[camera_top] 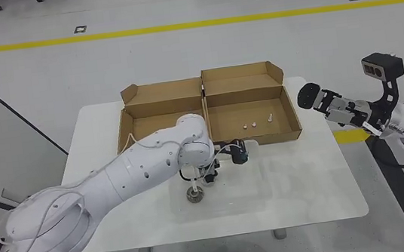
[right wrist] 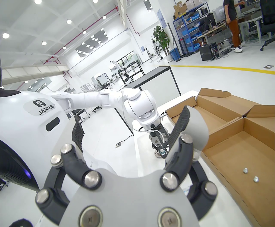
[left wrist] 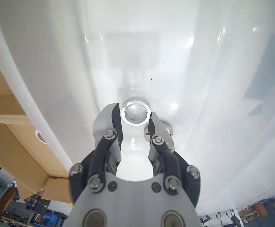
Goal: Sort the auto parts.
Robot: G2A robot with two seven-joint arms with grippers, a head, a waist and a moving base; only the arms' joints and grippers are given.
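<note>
My left pincer (left wrist: 133, 109) straddles the metal ring (left wrist: 137, 122), narrowly parted. My right pincer (camera_top: 307, 96) gapes wide at the table's (camera_top: 307, 181) three o'clock.

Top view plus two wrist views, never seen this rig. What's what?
A two-armed robot at a white table. The top view looks down from above its arms; each wrist view rides on one arm, looking along its tool. Two open cardboard boxes stand side by side; one holds three small metal parts. The left tool is open, fingers either side of a metal ring in a clear tray, a flanged part beside it. The right tool is open off the table's edge, holding nothing.
</note>
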